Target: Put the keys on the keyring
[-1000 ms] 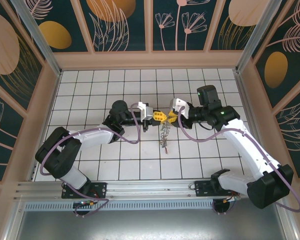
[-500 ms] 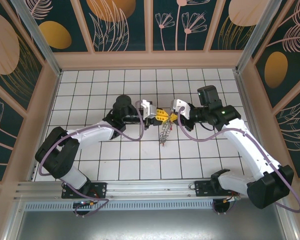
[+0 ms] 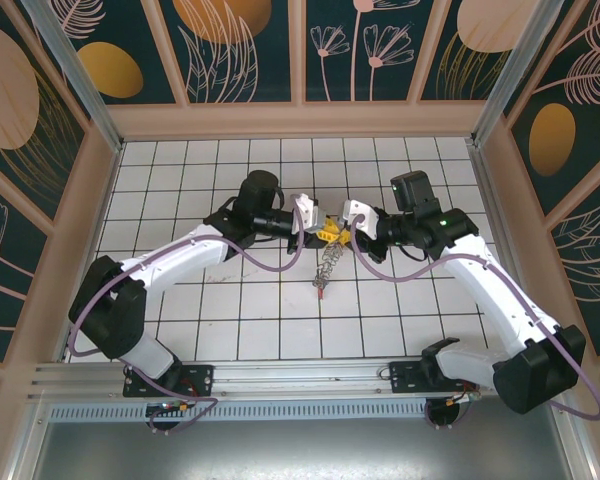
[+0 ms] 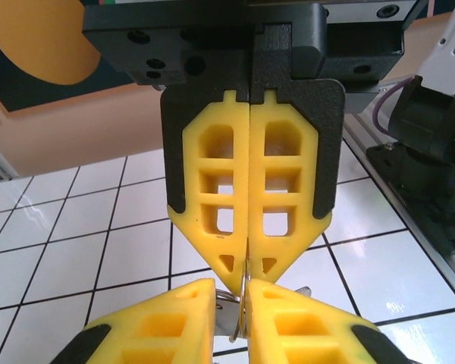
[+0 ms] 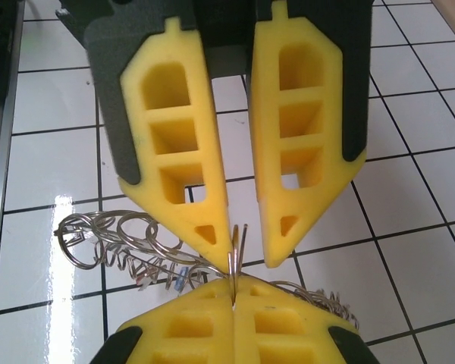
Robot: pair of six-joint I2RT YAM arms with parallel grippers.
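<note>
Now both grippers meet tip to tip: left gripper (image 4: 248, 262) slightly open at the keyring and right gripper (image 5: 234, 292) pinching it, steadying it above the worktop (image 3: 180, 170).

The keyring (image 3: 327, 255) is lifted off the white tiled floor near the middle of the scene, pinched at its top edge between the right gripper's yellow fingertips that meet there, and it hangs down toward the near side as a thin grey metal tangle. Seen close from the right wrist, it (image 5: 136, 246) is a flat ring of silvery wire turned nearly edge-on, its rim fringed with many small round loops that trail off to the left. A small blue bit can be made out among the loops.
</note>
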